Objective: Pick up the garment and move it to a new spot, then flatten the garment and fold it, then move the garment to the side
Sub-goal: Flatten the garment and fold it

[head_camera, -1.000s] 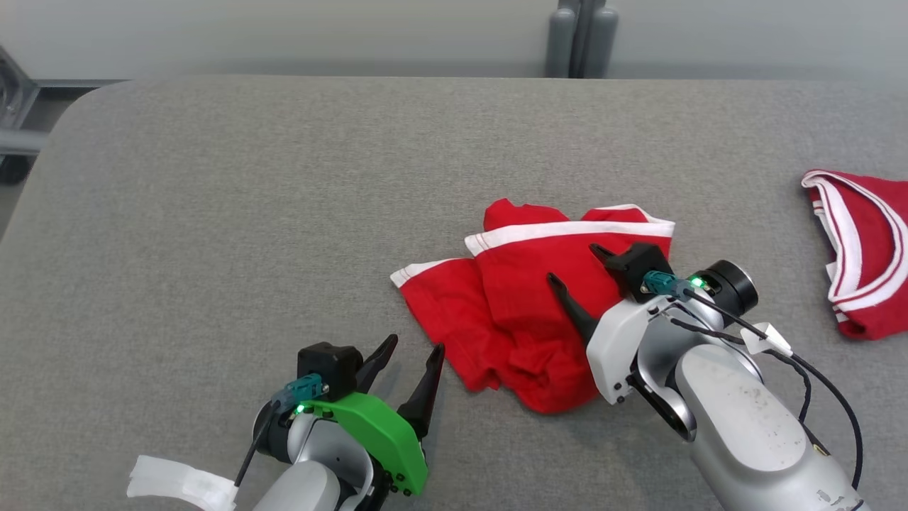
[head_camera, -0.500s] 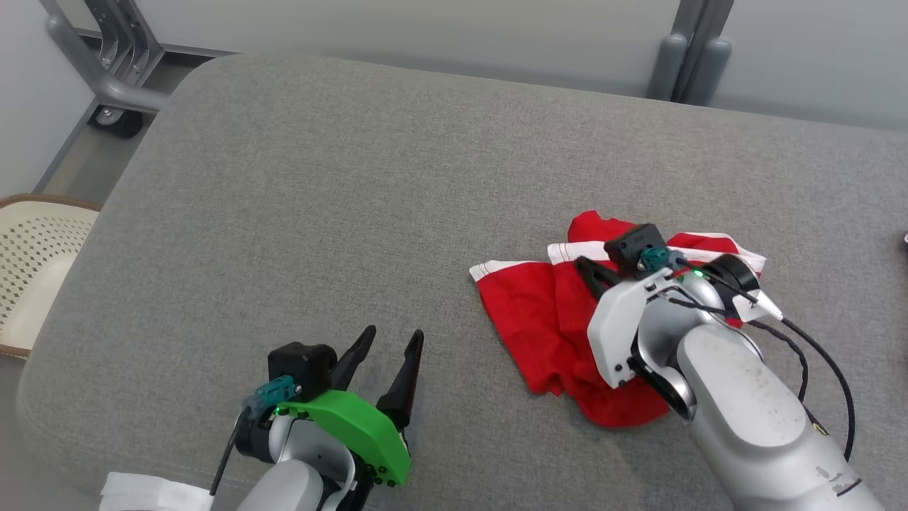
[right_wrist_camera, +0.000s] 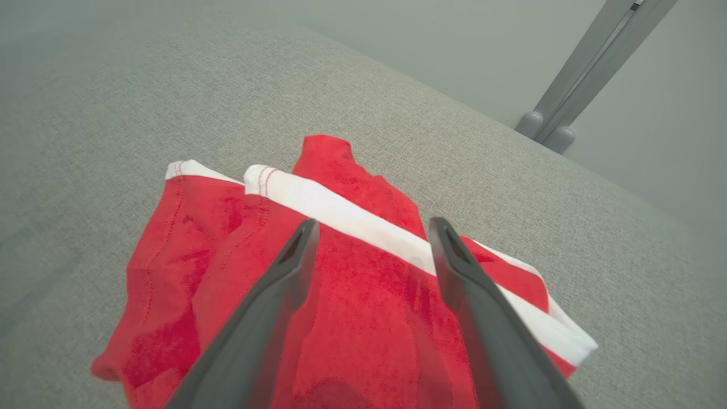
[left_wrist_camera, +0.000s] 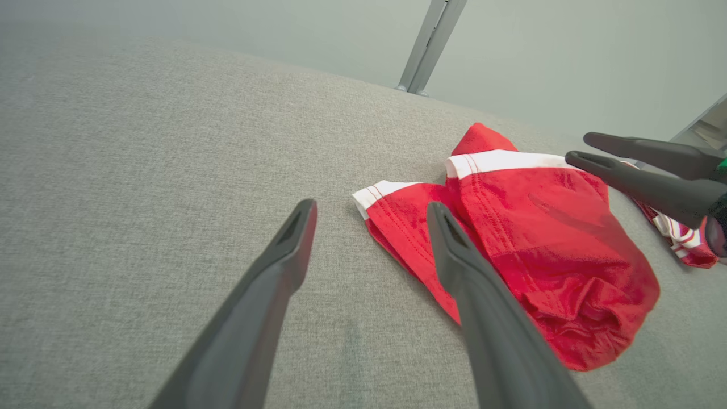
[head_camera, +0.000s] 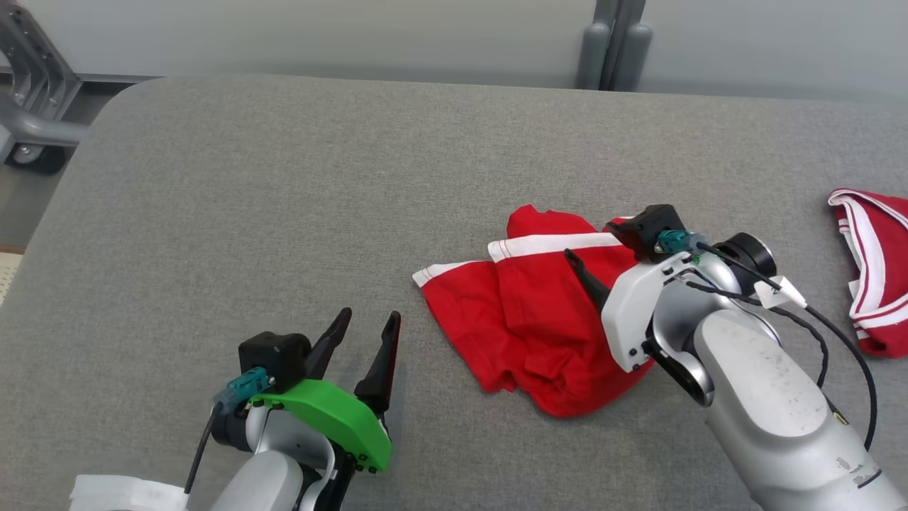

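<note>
Spreads right gripper (right_wrist_camera: 373, 222) wide again after a brief pinch half a second ago, gripping nothing. Leaves red garment (head_camera: 539, 312) unshifted on grey surface (head_camera: 284, 177), crumpled, white trim uppermost. Holds left gripper (head_camera: 370, 313) open and empty, near the cloth's left edge. Keeps second red-and-white garment (head_camera: 876, 284) well apart at far right. Hovers right fingers just above the garment's middle.

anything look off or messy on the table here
The red garment lies crumpled on the grey table, doubled over itself with white hems askew, under the open right gripper. A second red garment sits apart near the right edge. No damage shows.
</note>
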You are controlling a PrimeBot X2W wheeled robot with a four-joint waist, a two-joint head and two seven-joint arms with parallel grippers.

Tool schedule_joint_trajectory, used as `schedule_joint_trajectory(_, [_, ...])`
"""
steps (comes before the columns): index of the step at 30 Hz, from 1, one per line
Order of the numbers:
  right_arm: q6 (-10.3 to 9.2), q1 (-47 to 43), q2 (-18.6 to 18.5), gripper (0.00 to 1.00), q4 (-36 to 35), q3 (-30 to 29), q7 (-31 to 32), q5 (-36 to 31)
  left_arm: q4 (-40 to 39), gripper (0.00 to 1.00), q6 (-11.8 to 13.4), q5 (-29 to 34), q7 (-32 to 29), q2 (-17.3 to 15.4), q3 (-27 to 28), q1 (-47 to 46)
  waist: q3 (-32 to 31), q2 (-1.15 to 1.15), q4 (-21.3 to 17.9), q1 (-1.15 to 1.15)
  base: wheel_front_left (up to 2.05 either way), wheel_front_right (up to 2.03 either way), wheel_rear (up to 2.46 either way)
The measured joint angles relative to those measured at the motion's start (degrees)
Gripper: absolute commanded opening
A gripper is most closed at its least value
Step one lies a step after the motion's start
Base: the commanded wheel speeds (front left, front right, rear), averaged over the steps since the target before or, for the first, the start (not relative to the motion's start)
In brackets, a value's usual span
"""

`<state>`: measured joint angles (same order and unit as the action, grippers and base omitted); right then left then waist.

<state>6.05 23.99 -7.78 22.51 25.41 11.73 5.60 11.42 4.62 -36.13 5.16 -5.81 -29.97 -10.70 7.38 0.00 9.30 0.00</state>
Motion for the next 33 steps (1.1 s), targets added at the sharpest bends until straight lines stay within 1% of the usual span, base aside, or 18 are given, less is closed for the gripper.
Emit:
schedule_joint_trajectory(4, [0.01, 0.0, -1.3, 1.0, 0.4, -1.0, 0.7, 0.1, -0.2, 1.0, 0.0, 0.0, -0.7, 0.4, -0.9, -0.4, 1.2, 0.0, -0.6, 0.0, 0.0, 0.0, 0.0])
schedule_joint_trajectory(6, [0.03, 0.0, -1.3, 1.0, 0.8, -0.9, 1.2, 0.2, -0.2, 1.0, 0.0, 0.0, -0.9, 0.6, -1.3, -0.5, 1.8, 0.0, -0.4, 0.0, 0.0, 0.0, 0.0])
schedule_joint_trajectory(8, [0.48, 0.2, -1.0, 1.0, 1.0, -0.4, 1.2, 0.5, -0.2, 1.0, 0.0, 0.0, -1.1, 0.7, -1.6, -0.5, 2.2, 0.0, 0.1, 0.0, 0.0, 0.0, 0.0])
schedule_joint_trajectory(18, [0.49, 3.8, -0.3, 1.0, 2.6, 1.7, 2.7, 0.5, -0.2, 1.0, 0.0, 0.0, -1.2, 0.9, -1.7, -1.5, 3.7, 0.0, 3.3, 0.0, 0.0, 0.0, 0.0])
schedule_joint_trajectory(24, [0.69, 4.1, -0.9, 1.0, 5.0, 3.6, 4.5, 0.3, -0.2, 1.0, 0.0, 0.0, -1.1, 1.1, -1.7, -1.8, 4.6, 0.0, 5.4, 0.0, 0.0, 0.0, 0.0])
schedule_joint_trajectory(29, [1.01, 5.0, -0.6, 1.0, 5.8, 4.8, 4.5, 0.3, 0.1, 1.0, 0.0, 0.0, -1.0, 1.1, -1.2, -1.8, 5.1, 0.0, 6.4, 0.0, 0.0, 0.0, 0.0])
schedule_joint_trajectory(30, [1.01, 5.2, -0.6, 0.98, 5.9, 4.9, 4.5, 0.3, 0.1, 1.0, 0.0, 0.0, -1.0, 1.1, -1.2, -1.8, 5.2, 0.0, 6.5, 0.0, 0.0, 0.0, 0.0])
schedule_joint_trajectory(31, [1.01, 5.3, -0.6, 0.78, 6.0, 5.0, 4.5, 0.3, 0.2, 1.0, 0.0, 0.0, -1.0, 1.1, -1.3, -1.8, 5.2, 0.0, 6.5, 0.0, 0.0, 0.0, 0.0])
schedule_joint_trajectory(32, [1.01, 5.4, -0.6, 0.51, 6.2, 5.2, 4.5, 0.4, 0.2, 1.0, 0.0, 0.0, -0.9, 1.1, -1.3, -1.8, 5.2, 0.0, 6.5, 0.0, 0.0, 0.0, 0.0])
schedule_joint_trajectory(33, [1.01, 5.5, -0.6, 0.44, 6.3, 5.2, 4.5, 0.5, 0.2, 1.0, 0.0, 0.0, -0.8, 1.1, -1.2, -1.8, 5.2, 0.0, 6.6, 0.0, 0.0, 0.0, 0.0])
